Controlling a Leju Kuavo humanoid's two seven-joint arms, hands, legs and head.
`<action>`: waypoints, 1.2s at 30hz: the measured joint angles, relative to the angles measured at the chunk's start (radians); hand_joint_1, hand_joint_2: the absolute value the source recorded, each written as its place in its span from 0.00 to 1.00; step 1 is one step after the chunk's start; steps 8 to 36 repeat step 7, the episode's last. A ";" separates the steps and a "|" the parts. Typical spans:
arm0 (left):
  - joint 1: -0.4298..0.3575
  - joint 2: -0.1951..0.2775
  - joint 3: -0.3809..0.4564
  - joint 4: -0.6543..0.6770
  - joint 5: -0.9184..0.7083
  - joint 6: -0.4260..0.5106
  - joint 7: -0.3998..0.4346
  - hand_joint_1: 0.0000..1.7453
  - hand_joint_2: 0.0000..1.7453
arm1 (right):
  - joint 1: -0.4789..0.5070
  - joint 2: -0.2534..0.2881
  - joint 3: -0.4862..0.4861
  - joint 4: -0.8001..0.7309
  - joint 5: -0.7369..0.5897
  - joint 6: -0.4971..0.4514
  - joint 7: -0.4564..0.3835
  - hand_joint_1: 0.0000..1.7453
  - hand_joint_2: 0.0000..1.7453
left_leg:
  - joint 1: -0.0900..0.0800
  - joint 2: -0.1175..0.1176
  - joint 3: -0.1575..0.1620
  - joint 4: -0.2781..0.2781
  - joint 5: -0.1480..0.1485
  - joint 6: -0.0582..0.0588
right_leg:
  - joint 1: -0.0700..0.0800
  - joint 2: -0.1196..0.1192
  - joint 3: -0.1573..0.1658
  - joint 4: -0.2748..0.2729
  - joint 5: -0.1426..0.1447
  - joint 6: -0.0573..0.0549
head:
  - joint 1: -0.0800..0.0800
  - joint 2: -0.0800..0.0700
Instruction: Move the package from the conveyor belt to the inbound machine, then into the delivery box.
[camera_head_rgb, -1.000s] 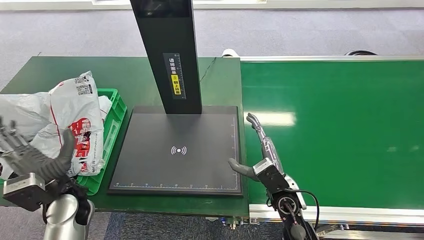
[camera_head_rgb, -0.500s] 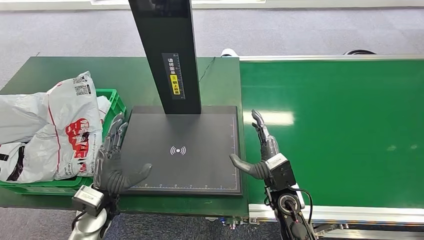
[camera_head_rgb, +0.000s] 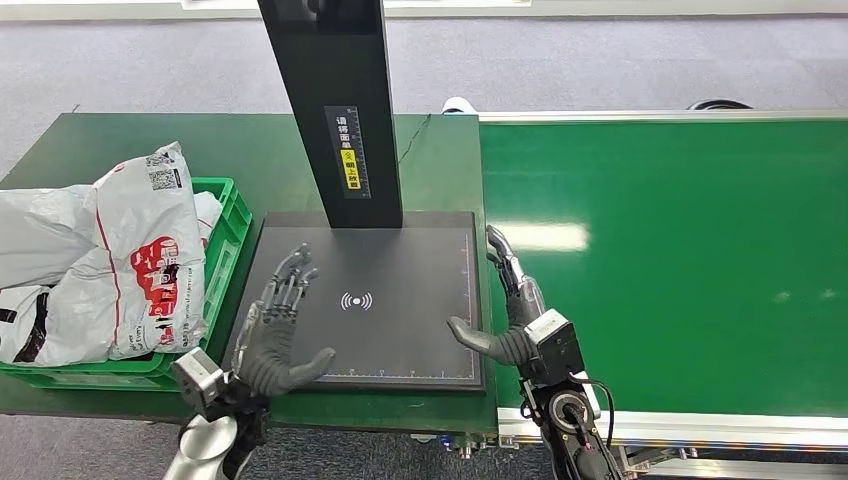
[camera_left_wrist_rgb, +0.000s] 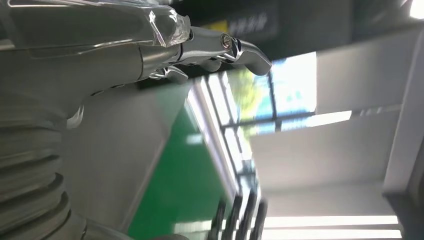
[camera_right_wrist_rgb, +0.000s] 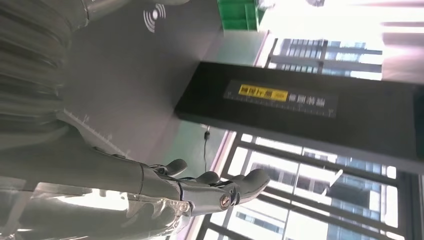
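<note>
Several white and grey plastic packages (camera_head_rgb: 120, 250) lie piled in the green delivery box (camera_head_rgb: 222, 245) at the left. The inbound machine's dark plate (camera_head_rgb: 370, 300) with its scan mark sits in the middle, under a black post (camera_head_rgb: 335, 100). My left hand (camera_head_rgb: 275, 335) hovers open over the plate's front left part, fingers spread, holding nothing. My right hand (camera_head_rgb: 515, 305) stands open at the plate's right edge, beside the green conveyor belt (camera_head_rgb: 670, 260). The belt carries no package. The wrist views show the left hand (camera_left_wrist_rgb: 100, 55) and the right hand (camera_right_wrist_rgb: 150, 190) with straight, empty fingers.
The machine and box stand on a dark green table (camera_head_rgb: 240, 150). The belt has a silver frame (camera_head_rgb: 720, 425) along its near edge. Grey floor lies beyond the table. The black post rises close behind the plate's middle.
My left hand has swung from the packages in the box rightward to above the plate's front left. The right hand has shifted slightly at the plate's right edge.
</note>
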 joint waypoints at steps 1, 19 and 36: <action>-0.004 -0.005 -0.006 0.023 0.012 -0.019 0.004 0.00 1.00 | 0.002 0.001 0.004 0.000 -0.001 0.002 0.000 0.00 1.00 | 0.000 0.000 0.000 0.000 0.000 0.000 | 0.000 0.000 0.000 0.000 0.000 0.000 | 0.000 0.000; -0.019 -0.027 -0.022 0.101 0.036 -0.046 0.010 0.00 1.00 | 0.014 0.003 0.016 0.001 -0.001 0.005 -0.001 0.00 1.00 | 0.000 0.000 0.000 0.000 0.000 0.000 | 0.000 0.000 0.000 0.000 0.000 0.000 | 0.000 0.000; -0.019 -0.027 -0.022 0.101 0.036 -0.046 0.010 0.00 1.00 | 0.014 0.003 0.016 0.001 -0.001 0.005 -0.001 0.00 1.00 | 0.000 0.000 0.000 0.000 0.000 0.000 | 0.000 0.000 0.000 0.000 0.000 0.000 | 0.000 0.000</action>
